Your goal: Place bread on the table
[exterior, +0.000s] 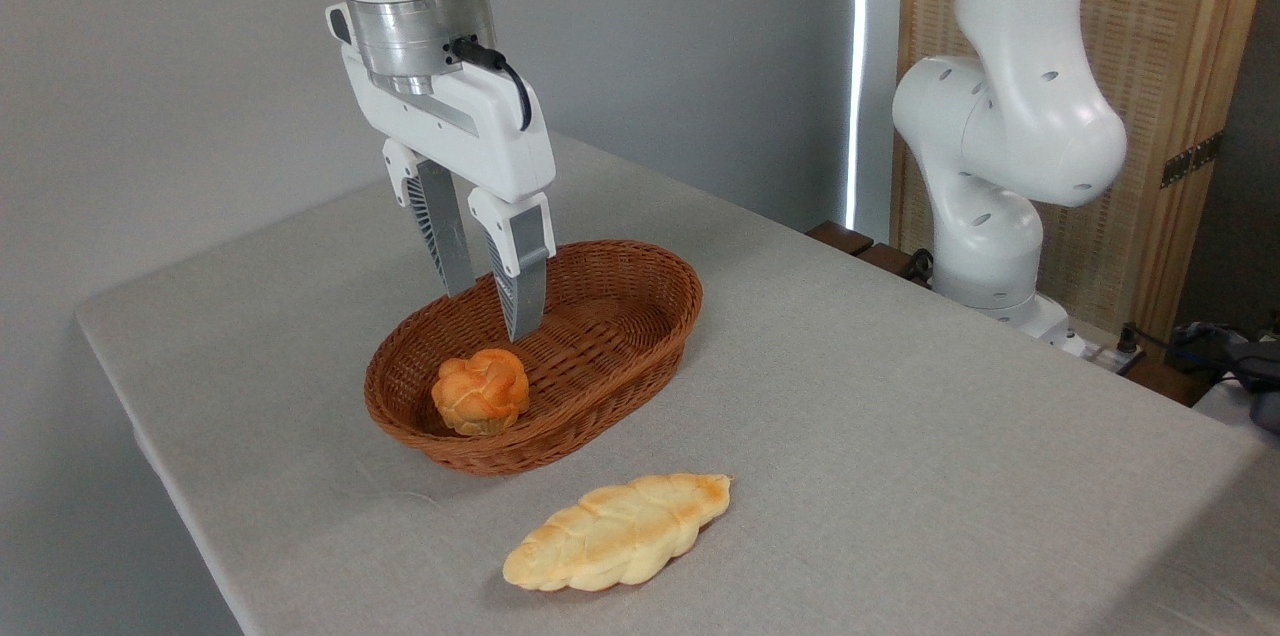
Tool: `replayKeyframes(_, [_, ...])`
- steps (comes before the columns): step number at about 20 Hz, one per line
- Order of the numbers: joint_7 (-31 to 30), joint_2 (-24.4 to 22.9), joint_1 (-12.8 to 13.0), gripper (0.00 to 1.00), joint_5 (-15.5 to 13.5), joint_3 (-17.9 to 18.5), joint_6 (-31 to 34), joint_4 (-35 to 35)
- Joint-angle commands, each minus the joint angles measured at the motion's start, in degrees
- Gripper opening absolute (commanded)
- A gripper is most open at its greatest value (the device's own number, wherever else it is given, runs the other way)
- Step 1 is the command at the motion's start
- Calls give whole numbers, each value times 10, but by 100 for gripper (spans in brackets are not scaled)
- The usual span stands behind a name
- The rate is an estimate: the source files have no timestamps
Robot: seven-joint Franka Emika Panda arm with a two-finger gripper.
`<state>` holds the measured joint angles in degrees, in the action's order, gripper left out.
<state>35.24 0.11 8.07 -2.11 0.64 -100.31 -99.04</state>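
The bread (480, 392), a small orange-golden knotted bun, sits inside the brown wicker basket (640, 316) at its near left end. My gripper (492, 308) hangs just above and behind the bun, pointing down into the basket. Its two fingers stand apart with nothing between them, so it is open. The fingertips are a short way above the bun and do not touch it. The basket rests on the table (900, 396), which is covered in light grey cloth.
A long pale yellow braided loaf (618, 531) lies on the cloth in front of the basket. The arm's white base (1000, 216) stands at the table's far right edge, with a wooden screen behind it.
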Motion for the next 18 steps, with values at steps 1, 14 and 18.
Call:
replayKeyframes(1, [3,-6,1,100,7,4,12,5])
replayKeyframes(14, [-3,-6,1,100,-2,3,7,3])
replayKeyframes(18, [-38,-17,5,100,-29,3,-40,-26])
